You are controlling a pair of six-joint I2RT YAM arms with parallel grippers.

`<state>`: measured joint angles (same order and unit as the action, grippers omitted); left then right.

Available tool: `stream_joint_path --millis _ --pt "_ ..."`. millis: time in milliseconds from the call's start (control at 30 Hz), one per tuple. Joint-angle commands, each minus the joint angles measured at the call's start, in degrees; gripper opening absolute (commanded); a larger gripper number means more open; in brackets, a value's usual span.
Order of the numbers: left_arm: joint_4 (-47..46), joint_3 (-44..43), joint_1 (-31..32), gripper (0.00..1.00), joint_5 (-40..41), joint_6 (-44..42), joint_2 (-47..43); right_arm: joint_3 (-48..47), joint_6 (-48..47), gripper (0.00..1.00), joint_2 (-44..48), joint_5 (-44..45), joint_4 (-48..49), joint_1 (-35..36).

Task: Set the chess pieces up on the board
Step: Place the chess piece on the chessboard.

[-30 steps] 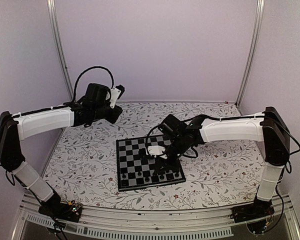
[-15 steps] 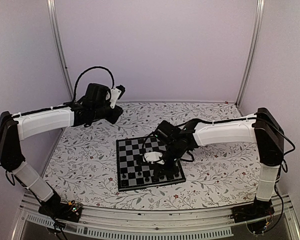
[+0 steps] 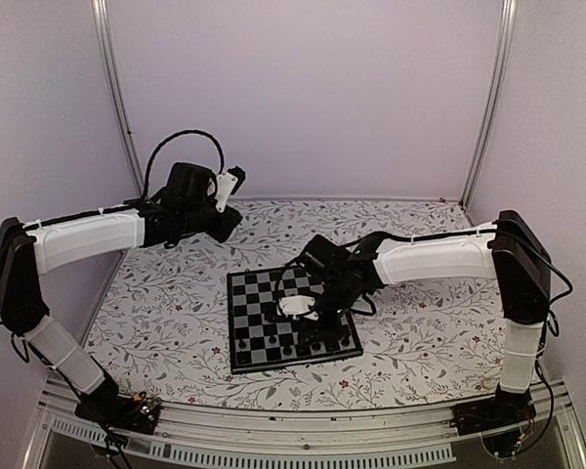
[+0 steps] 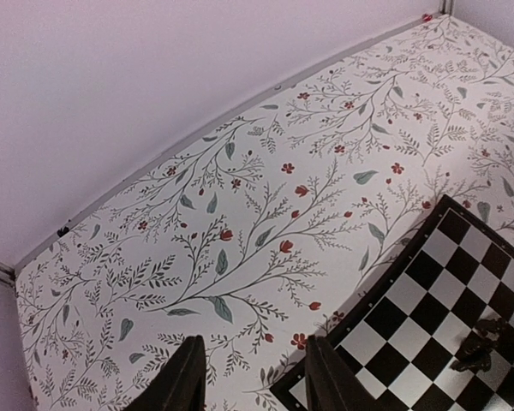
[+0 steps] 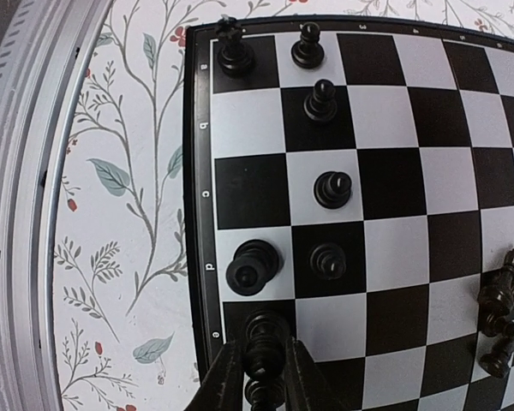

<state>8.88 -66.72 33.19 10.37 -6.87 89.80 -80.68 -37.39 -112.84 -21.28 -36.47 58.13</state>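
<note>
The board point(image 3: 259, 327) lies in the middle of the floral cover, and black chess pieces point(image 3: 313, 344) stand along its near edge. My right gripper point(image 3: 308, 320) hangs low over that edge. In the right wrist view the right gripper point(image 5: 264, 377) is shut on a tall chess piece point(image 5: 265, 338) that stands upright on the edge-row square by the letter e. Beside it stand a wide piece point(image 5: 253, 265) and several pawns point(image 5: 332, 188). More pieces lie in a heap point(image 5: 501, 317). My left gripper point(image 4: 253, 377) hangs open over the cover by the board's corner point(image 4: 445, 282), holding nothing.
The floral cover point(image 3: 156, 303) surrounds the board on all sides. A metal rail point(image 5: 34, 214) runs along the table's near edge close to the board's border. The purple back wall point(image 4: 154, 77) meets the table behind the left gripper.
The right arm has shifted left and down toward the board's near edge, bringing the held piece onto its square. Its jaws have eased very slightly. The left arm has not moved.
</note>
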Motion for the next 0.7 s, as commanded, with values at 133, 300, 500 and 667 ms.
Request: stream_joint_path --millis 133,300,500,667 --pt "0.8 -1.9 -0.6 0.41 -1.3 -0.1 1.0 -0.9 -0.2 0.28 -1.4 0.2 -1.0 0.7" --pt "1.0 -2.0 -0.6 0.41 -1.5 -0.1 1.3 -0.9 -0.5 0.28 -1.4 -0.4 -1.4 0.8" --pt "1.2 -2.3 -0.6 0.41 -1.8 -0.2 1.6 -0.5 -0.7 0.29 -1.0 -0.5 -1.8 0.8" --pt "1.6 -2.5 -0.6 0.41 -2.3 -0.2 1.8 -0.5 -0.8 0.29 -0.8 -0.6 -2.0 0.9"
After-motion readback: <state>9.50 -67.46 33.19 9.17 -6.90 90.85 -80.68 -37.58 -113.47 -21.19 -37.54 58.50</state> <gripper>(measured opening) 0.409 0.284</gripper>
